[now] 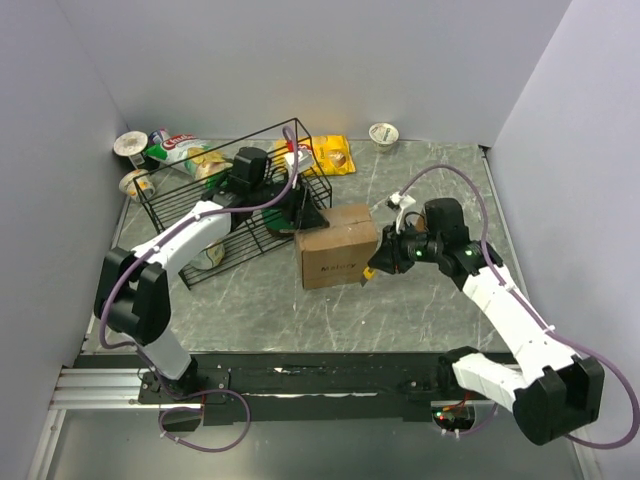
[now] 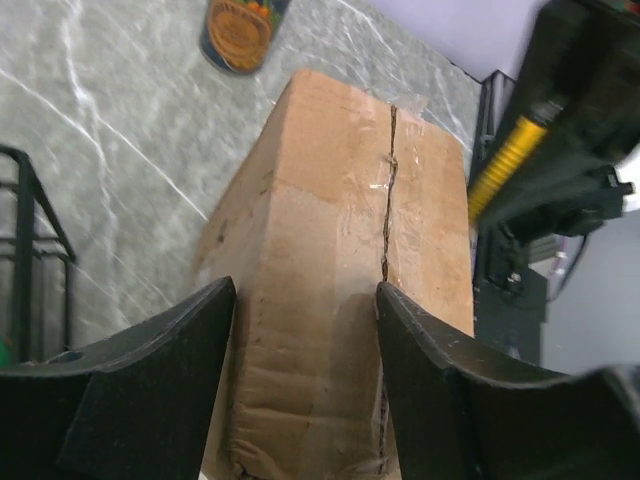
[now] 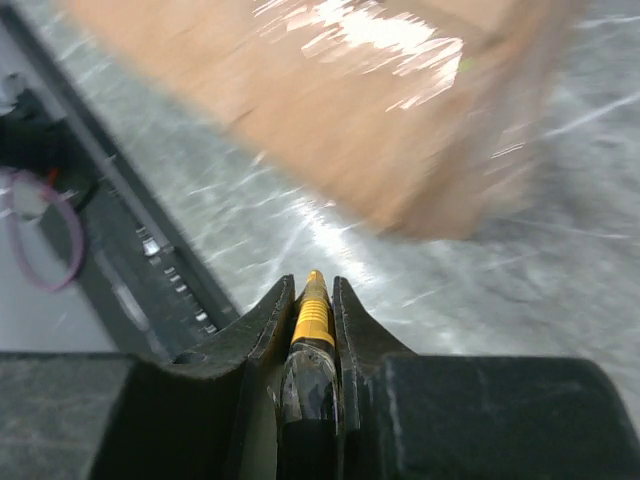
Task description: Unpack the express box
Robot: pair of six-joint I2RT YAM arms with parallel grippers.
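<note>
Two cups (image 1: pixel 131 146) stood in the far left corner of the counter (image 1: pixel 250 300), with a green bag (image 1: pixel 177 148) just beside them. Next came a black wire basket (image 1: pixel 250 238) holding a few packets. The left arm (image 1: pixel 185 235) reached across the basket toward the middle of the counter. Its jaws were spread wide at the left rear top edge of the box (image 1: pixel 337 247). In the left wrist view one finger (image 2: pixel 150 380) stood to each side of the cardboard, but I could not tell whether either touched it.

The box sat near the middle of the counter, just right of the basket, with a dark printed word on its near face. A dark slit ran along the taped seam (image 2: pixel 388 190) on top. A can (image 2: pixel 240 30) with an orange label stood on the counter beyond the box in that view. Behind the box lay a yellow packet (image 1: pixel 335 155), and another cup (image 1: pixel 383 133) stood further right by the back wall.

The right arm (image 1: pixel 500 295) came in from the right. Its jaws were closed tight on a black and yellow tool (image 3: pixel 312 320), whose tip was close to the box's lower right corner. The box was blurred in the right wrist view.
</note>
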